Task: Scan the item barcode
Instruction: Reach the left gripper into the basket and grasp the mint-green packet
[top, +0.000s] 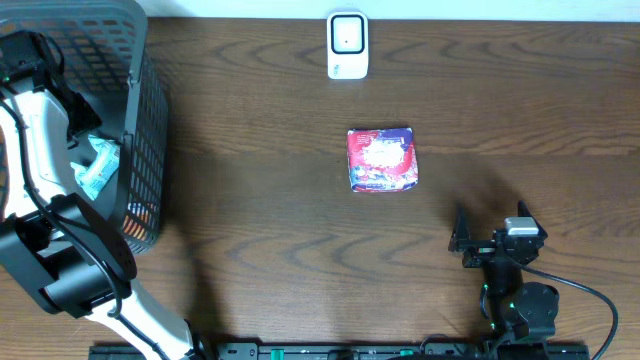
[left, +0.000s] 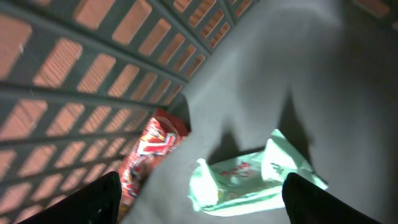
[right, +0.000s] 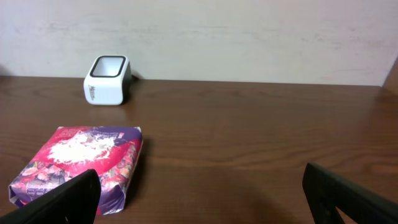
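Overhead, basket: a grey slatted basket (top: 148, 120) sits at the table's (top: 250, 210) far left corner.
Overhead, left arm: my left arm (top: 35, 150) reaches down into the basket; I cannot pick out its jaws from up here.
Overhead, basket contents: a mint-green packet (top: 98, 165) lies inside, beside the arm.
Overhead, scanner: the white barcode scanner (top: 347, 45) stands at the far edge, mid-table.
Overhead, item on the table: a red and purple packet (top: 381, 160) lies flat near the middle, on the near side of the scanner and well apart from it.
Overhead, right gripper (top: 490, 222): raised at the near right, apart from the packet on the table, holding nothing.

Left wrist, left gripper (left: 202, 180): both fingers (left: 99, 199) stand wide at the bottom corners of my view.
Left wrist, mint-green packet (left: 249, 177): it lies on the basket floor between the fingers; I cannot tell whether either touches it.
Left wrist, second packet: a red snack packet (left: 149, 149) is tucked against the slatted wall (left: 93, 81).

Right wrist, right gripper (right: 200, 177): jaws spread wide and empty, well above the table.
Right wrist, red and purple packet (right: 81, 162): ahead and to the left, flat on the wood.
Right wrist, scanner (right: 107, 81): beyond the packet, near the wall, window tilted upward.
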